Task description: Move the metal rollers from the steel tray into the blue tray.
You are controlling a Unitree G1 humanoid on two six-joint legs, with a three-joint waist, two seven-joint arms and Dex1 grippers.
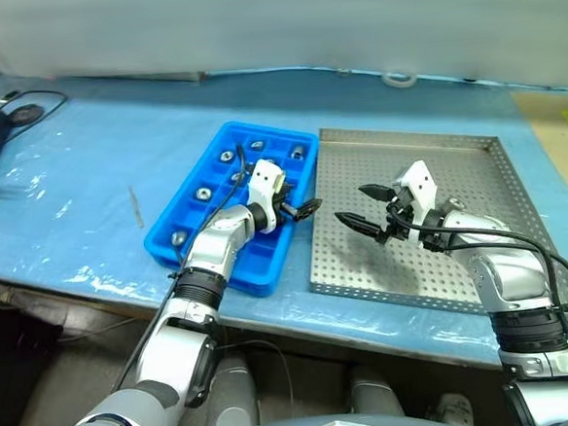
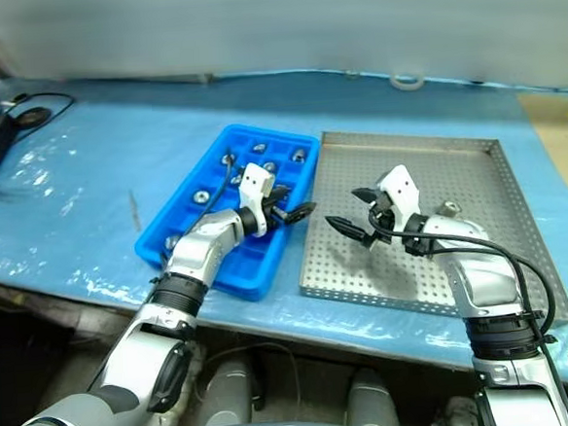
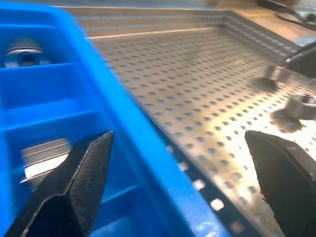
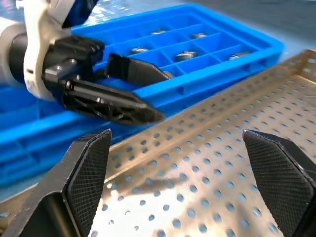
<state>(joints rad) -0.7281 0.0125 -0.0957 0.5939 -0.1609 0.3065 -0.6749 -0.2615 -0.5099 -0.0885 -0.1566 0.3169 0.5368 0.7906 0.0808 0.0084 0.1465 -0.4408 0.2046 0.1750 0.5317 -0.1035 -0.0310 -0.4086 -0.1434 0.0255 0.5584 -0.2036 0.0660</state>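
Both grippers, left [image 1: 301, 210] & right [image 1: 367, 210], spread wide, nothing held; rollers [image 3: 300, 105] left on steel tray [image 1: 476, 175] behind right gripper; next: reach, pinch one, carry to blue tray [image 1: 192, 216].

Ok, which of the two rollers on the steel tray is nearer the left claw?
The roller that looms larger in the left wrist view; the second roller lies beyond it.

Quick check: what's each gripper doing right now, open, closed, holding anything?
Left gripper: open, empty, over the blue tray's edge.
Right gripper: open, empty, above the steel tray.
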